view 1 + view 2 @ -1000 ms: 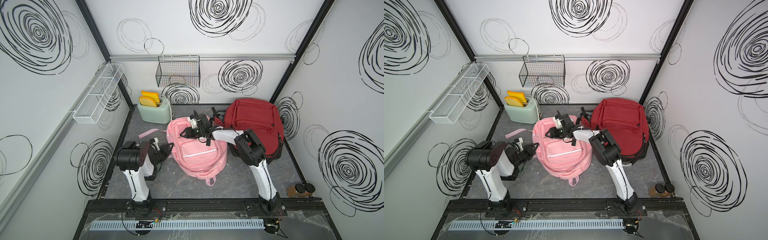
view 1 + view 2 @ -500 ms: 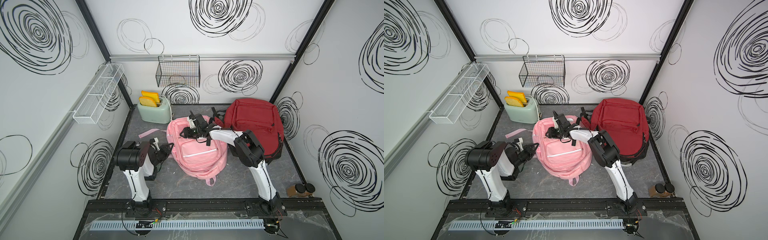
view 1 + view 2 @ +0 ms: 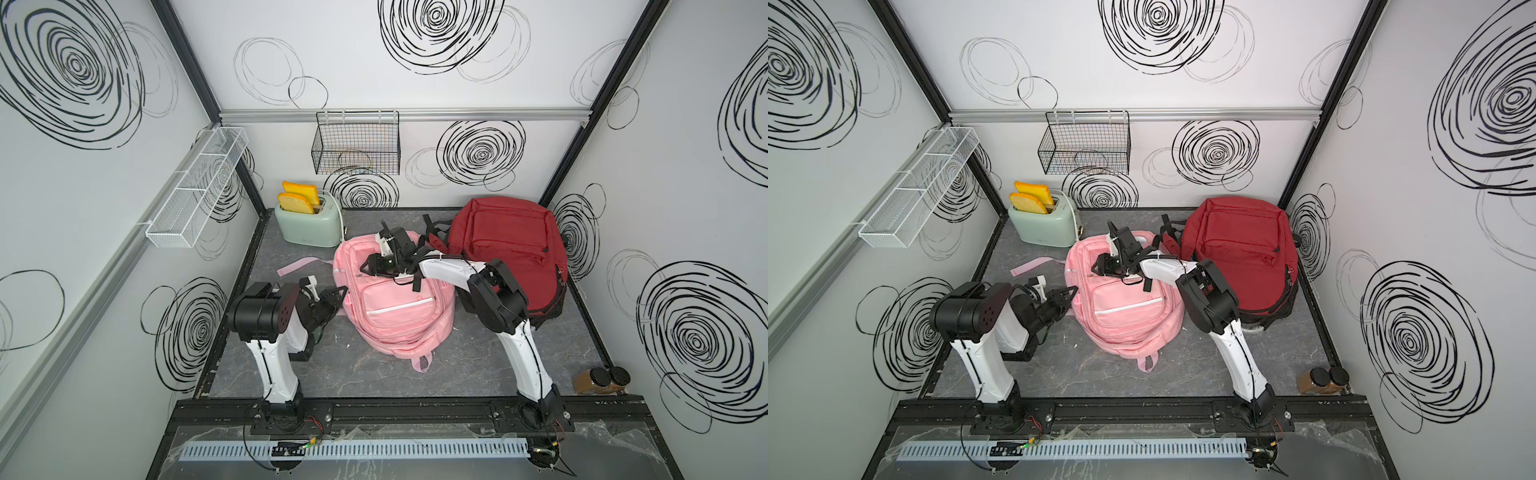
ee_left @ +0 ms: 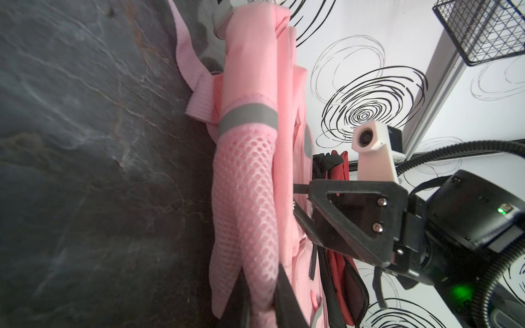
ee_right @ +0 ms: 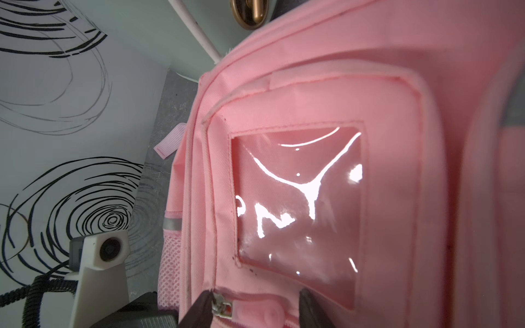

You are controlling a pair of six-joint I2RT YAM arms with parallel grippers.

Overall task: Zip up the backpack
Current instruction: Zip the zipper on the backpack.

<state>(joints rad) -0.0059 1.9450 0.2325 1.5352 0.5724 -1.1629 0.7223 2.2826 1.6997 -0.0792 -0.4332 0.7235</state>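
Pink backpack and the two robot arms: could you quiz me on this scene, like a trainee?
1. What does the left gripper pinch? A) a spoon B) the mesh side pocket of the pink backpack C) a bottle
2. True or false: the right gripper is clamped shut on the zipper pull.
3. Fill in: the toaster holds ___ toast slices.
Key: 1 B; 2 false, its jaws stand open around it; 3 two.
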